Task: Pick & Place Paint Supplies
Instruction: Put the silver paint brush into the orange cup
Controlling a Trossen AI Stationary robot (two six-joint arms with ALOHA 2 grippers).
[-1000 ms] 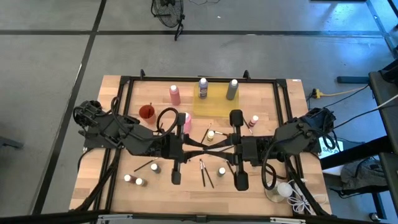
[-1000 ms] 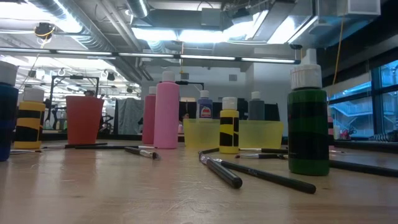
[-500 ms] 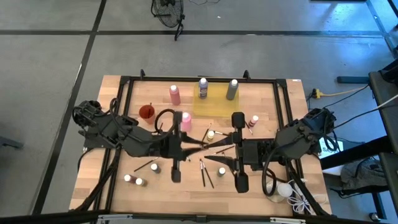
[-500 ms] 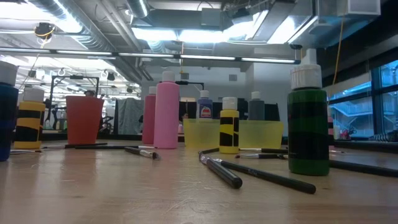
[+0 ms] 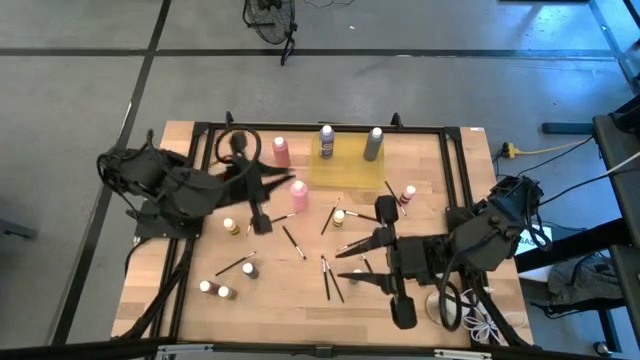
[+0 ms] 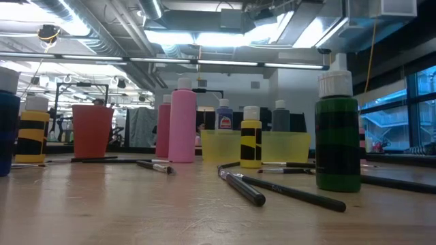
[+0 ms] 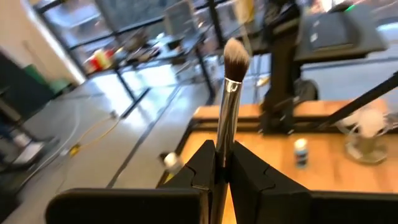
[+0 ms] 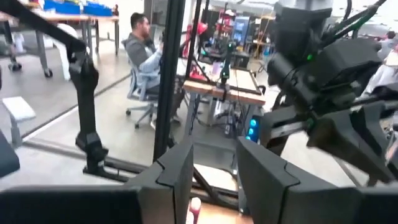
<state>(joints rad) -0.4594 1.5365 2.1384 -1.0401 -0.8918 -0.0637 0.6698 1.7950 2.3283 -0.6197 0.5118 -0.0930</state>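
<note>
A paintbrush [image 7: 227,106] stands upright, bristles up, pinched tight in the left gripper [image 7: 221,163], lifted above the table's [image 5: 190,300] left side near the pink bottle [image 5: 281,151]. More brushes [image 5: 331,278] and small bottles lie scattered mid-table. The right gripper [image 8: 211,163] hovers high on the right with its fingers parted and nothing between them.

Paintbrushes and small bottles lie between the left hand [image 5: 292,185] and the right hand [image 5: 345,262]. Passage near the right hand is crowded by scattered paintbrushes [image 5: 330,278] and a small bottle [image 5: 339,216].
</note>
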